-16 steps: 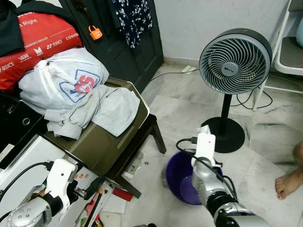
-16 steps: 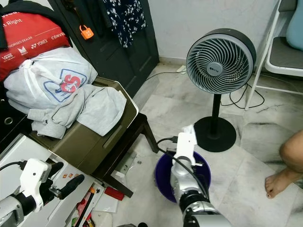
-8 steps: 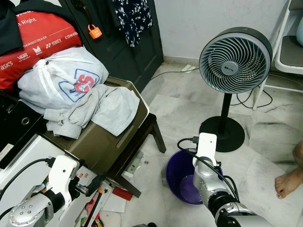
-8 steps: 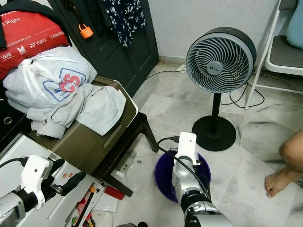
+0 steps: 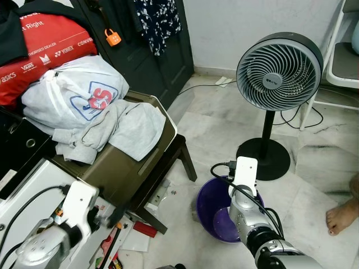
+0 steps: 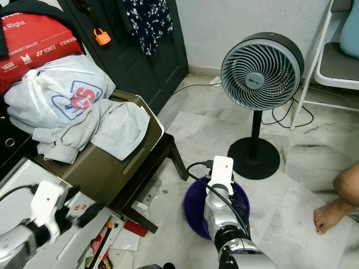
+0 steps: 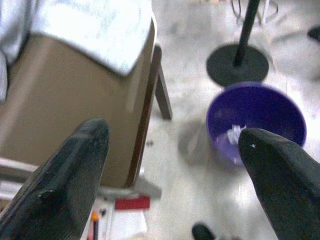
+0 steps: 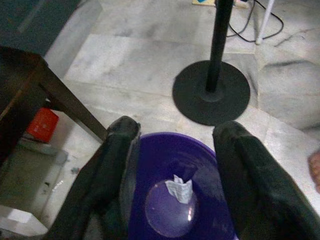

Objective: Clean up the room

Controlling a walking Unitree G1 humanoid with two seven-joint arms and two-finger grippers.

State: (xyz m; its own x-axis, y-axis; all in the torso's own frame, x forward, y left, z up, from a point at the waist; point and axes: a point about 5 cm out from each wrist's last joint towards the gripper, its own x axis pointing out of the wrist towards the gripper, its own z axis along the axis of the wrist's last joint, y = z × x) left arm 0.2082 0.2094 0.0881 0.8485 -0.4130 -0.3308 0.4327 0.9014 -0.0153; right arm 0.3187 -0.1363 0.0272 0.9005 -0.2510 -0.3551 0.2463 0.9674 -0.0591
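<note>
Purple plastic is catching the eye low in the scene: a purple basin [image 6: 197, 208] is sitting on the marble floor [image 5: 221, 120] just beside the round base of a standing fan [image 5: 279, 72], and a crumpled scrap of white paper [image 8: 179, 188] is lying in its bottom. The right gripper [image 8: 172, 150] is hovering directly above the basin, its two black fingers spread apart with nothing between them, so one piece of rubbish appears to be already binned.

The left gripper [image 7: 175, 145] is hanging low on the other side, near the leg of a dark wooden stool [image 5: 180, 156], its fingers also standing wide apart and empty. Below it, litter is waiting on the floor: a small red packet [image 5: 145, 230], loose white sheets and some coloured odds and ends [image 5: 107, 246] that are too small to name.

On the stool an olive-brown box [image 5: 126, 165] is carrying a grey garment [image 5: 120, 126] and a tied white plastic bag [image 5: 70, 95], with a red sports bag [image 5: 47, 47] behind. A person's bare foot [image 5: 342, 216] is resting at the far right.

Judging by this, the tidying is only just starting; most of the floor litter is yet to be collected.
</note>
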